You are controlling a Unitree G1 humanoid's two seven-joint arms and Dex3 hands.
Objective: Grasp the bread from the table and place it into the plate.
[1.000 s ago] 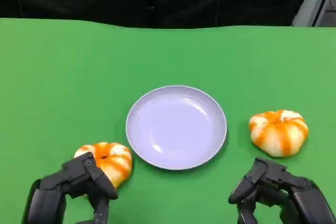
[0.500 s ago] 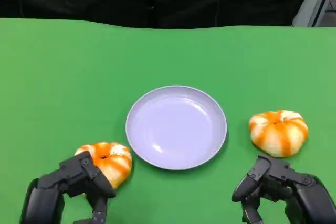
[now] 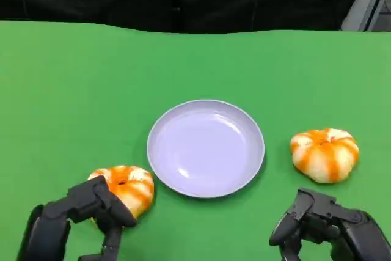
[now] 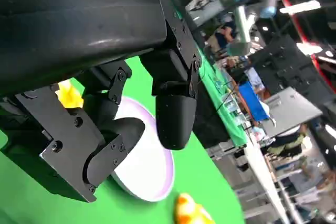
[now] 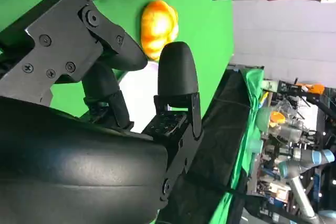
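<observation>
Green cloth is covering the table (image 3: 73,77), and the left hand (image 3: 91,209) is hovering with fingers apart, touching nothing, just in front of the orange-and-white round bread roll (image 3: 125,187), apparently lining up a grasp. Beyond it the empty lilac round plate (image 3: 205,148) is waiting between the hands. The right hand (image 3: 317,227), also spread and empty, is idling just short of a second orange-striped bread roll (image 3: 324,154).

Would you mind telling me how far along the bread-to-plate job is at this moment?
Nothing looks finished: the plate holds no bread. The left hand is at the left bread, its fingers apart beside the bun with no clear grip on it. The right bread lies on the green table, apart from the right hand, which holds nothing. Grasping, carrying and placing remain.
</observation>
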